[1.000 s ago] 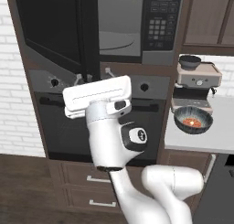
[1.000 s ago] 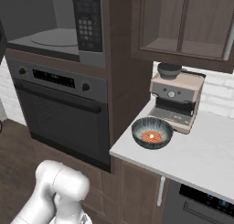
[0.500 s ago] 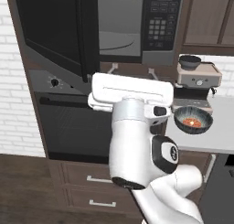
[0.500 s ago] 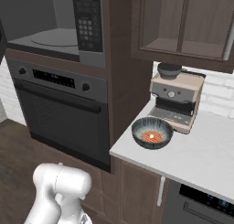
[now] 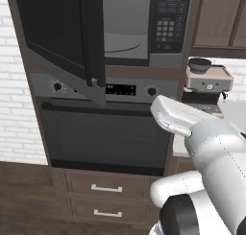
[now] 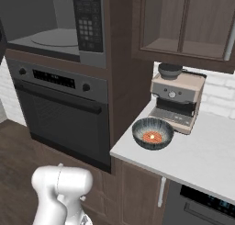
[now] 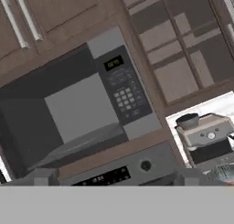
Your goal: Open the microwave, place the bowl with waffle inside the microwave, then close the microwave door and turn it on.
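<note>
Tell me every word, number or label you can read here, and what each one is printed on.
None can be read for certain.
microwave clock display: lit digits, too blurred to read.
microwave keypad: buttons with marks too small to read.
wall oven display: pale characters, too blurred to read.
espresso machine: no legible brand or label.
bowl: only a striped pattern, no text.

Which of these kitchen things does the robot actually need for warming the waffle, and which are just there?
Needed:
microwave
microwave door, standing open
bowl with the waffle, on the counter

Just there:
wall oven
espresso machine
drawers
</note>
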Available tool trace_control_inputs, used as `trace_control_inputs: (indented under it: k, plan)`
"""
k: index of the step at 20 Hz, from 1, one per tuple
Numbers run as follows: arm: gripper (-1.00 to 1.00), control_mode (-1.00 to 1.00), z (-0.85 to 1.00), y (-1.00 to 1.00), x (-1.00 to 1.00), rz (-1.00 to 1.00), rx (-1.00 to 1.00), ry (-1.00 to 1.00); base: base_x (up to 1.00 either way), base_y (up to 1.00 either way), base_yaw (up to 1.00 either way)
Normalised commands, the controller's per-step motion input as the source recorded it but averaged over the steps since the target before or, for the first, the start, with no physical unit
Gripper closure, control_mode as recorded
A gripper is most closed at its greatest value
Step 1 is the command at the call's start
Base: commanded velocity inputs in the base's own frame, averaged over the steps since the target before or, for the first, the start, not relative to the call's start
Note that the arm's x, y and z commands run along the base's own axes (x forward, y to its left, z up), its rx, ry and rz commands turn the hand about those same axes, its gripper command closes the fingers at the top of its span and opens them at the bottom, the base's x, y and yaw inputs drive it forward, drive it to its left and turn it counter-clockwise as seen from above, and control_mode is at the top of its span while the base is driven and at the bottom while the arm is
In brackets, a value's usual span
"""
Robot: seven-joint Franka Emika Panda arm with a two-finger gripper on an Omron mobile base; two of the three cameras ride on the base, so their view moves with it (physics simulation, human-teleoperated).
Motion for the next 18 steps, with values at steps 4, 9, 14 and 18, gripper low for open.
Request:
trace_control_inputs:
  k: [4, 9, 14, 18]
  plan:
    - [-1.0, -1.0, -0.6, -0.23, -0.06, 0.62, 0.41, 0.08, 0.0, 0.0, 0.0]
    - [-1.0, -1.0, -0.05, -0.11, 0.46, 0.65, 0.52, -0.11, 0.0, 0.0, 0.0]
    - [-1.0, -1.0, -0.06, -0.2, 0.87, 0.56, 0.61, -0.05, 0.0, 0.0, 0.0]
    - [-1.0, -1.0, -0.34, -0.04, 0.76, 0.51, 0.64, 0.15, 0.0, 0.0, 0.0]
